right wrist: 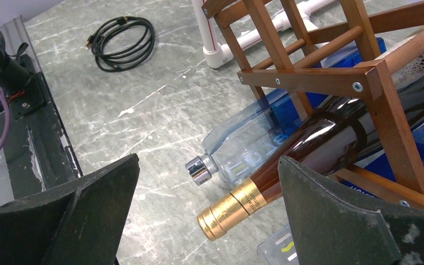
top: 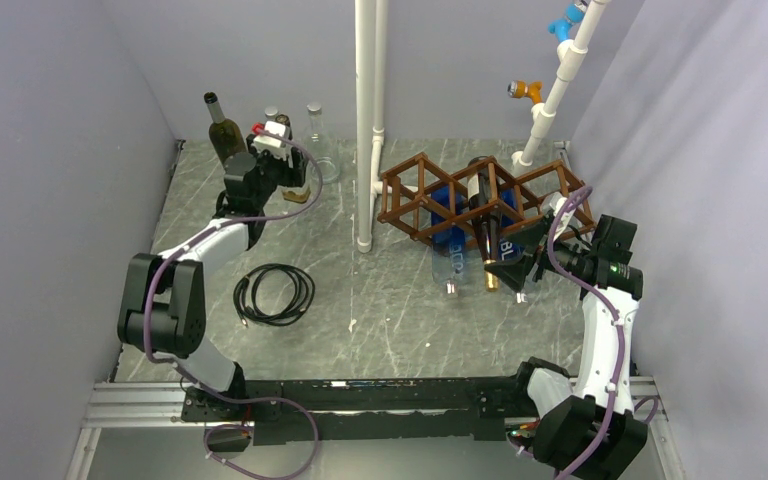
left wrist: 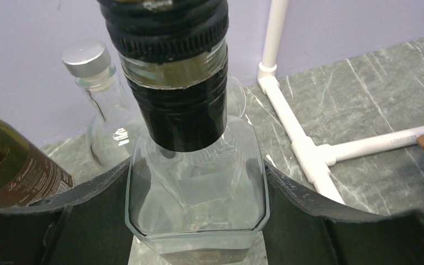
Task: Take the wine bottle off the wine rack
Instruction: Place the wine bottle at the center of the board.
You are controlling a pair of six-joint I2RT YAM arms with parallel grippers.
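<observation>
The brown wooden wine rack (top: pixel 406 180) (right wrist: pixel 309 80) stands right of centre. A dark wine bottle (top: pixel 480 215) (right wrist: pixel 309 143) lies in a middle cell, its gold-foil neck (right wrist: pixel 234 207) sticking out towards the front. My right gripper (top: pixel 515 270) (right wrist: pixel 208 160) is open in front of the rack, with the neck below its fingers and untouched. At the back left, my left gripper (top: pixel 282 170) (left wrist: pixel 196 182) is shut on a clear square glass bottle (left wrist: pixel 196 193) with a black cap, one finger (left wrist: pixel 88 221) pressed to each side.
A blue-tinted clear bottle (right wrist: pixel 243 149) with a silver cap lies in the rack beside the wine bottle. A green bottle (top: pixel 224 130) (left wrist: pixel 11 165) and a clear one (left wrist: pixel 102 110) stand by the left gripper. There is also a white pipe frame (top: pixel 365 120) and a coiled black cable (top: pixel 275 293).
</observation>
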